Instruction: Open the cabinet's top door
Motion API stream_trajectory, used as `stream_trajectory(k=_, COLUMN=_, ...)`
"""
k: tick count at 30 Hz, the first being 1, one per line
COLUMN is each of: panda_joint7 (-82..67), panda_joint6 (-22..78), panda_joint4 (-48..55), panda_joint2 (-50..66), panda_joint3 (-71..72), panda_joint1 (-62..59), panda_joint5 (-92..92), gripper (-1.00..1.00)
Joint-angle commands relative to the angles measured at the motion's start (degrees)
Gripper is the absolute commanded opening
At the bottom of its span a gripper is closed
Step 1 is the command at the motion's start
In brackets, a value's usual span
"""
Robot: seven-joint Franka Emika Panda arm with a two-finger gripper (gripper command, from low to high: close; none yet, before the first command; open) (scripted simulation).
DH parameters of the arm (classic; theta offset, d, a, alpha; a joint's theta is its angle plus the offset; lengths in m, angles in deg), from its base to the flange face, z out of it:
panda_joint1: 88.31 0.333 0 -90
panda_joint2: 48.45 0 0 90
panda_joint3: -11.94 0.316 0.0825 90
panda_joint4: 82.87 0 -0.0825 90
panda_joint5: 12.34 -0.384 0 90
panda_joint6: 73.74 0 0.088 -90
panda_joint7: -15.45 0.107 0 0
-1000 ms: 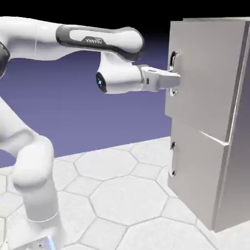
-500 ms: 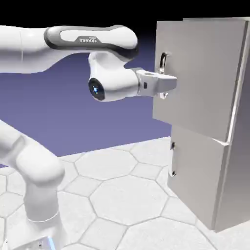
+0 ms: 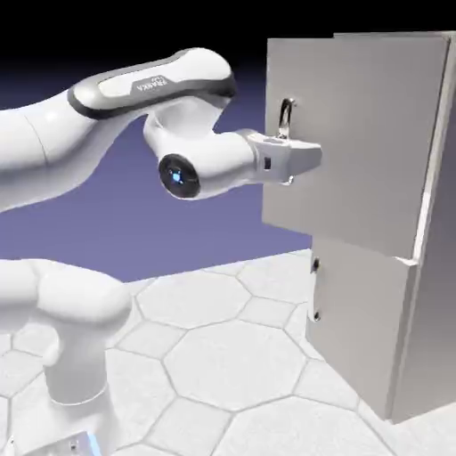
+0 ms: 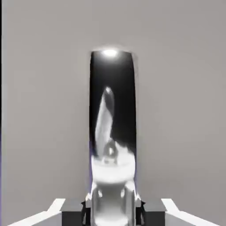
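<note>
Exterior view: two-finger white gripper [image 3: 298, 165] at slim curved metal bar handle [image 3: 285, 117], near outer edge of flat light-grey top door [image 3: 356, 142], panel swung partly out from tall light-grey cabinet [image 3: 432, 267]. Best pulled along the hinge arc, wrist turning with the panel.

Hand view: clenched on the handle [image 4: 112, 132], pads [image 4: 86, 212] pressed against both sides, a detail hidden outside; door angle not shown.

White hexagon-tiled floor [image 3: 223, 356] under plain blue-violet backdrop [image 3: 205, 223], black above.
</note>
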Motion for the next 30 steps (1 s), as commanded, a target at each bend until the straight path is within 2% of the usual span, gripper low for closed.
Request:
stream_trajectory(k=1, panda_joint7=2.5, panda_joint6=0.9, panda_joint4=-0.7, panda_joint2=-0.2, panda_joint3=0.1, panda_joint1=-0.8, panda_joint5=2.4, gripper=-1.0)
stream_trajectory(k=8, panda_joint7=18.3, panda_joint6=14.5, panda_joint4=-4.9, panda_joint2=-2.2, panda_joint3=-0.5, panda_joint1=-10.9, panda_joint5=19.6, gripper=-1.0)
stream_trajectory(k=16, panda_joint7=26.2, panda_joint6=34.4, panda_joint4=-4.3, panda_joint2=-4.4, panda_joint3=-7.5, panda_joint1=-19.0, panda_joint5=34.4, gripper=-1.0)
stream_trajectory(k=23, panda_joint7=28.9, panda_joint6=51.8, panda_joint4=1.3, panda_joint2=-4.1, panda_joint3=-16.9, panda_joint1=-20.0, panda_joint5=44.8, gripper=-1.0)
stream_trajectory(k=30, panda_joint7=30.4, panda_joint6=69.3, panda_joint4=11.6, panda_joint2=-2.5, panda_joint3=-27.4, panda_joint1=-14.8, panda_joint5=53.3, gripper=-1.0)
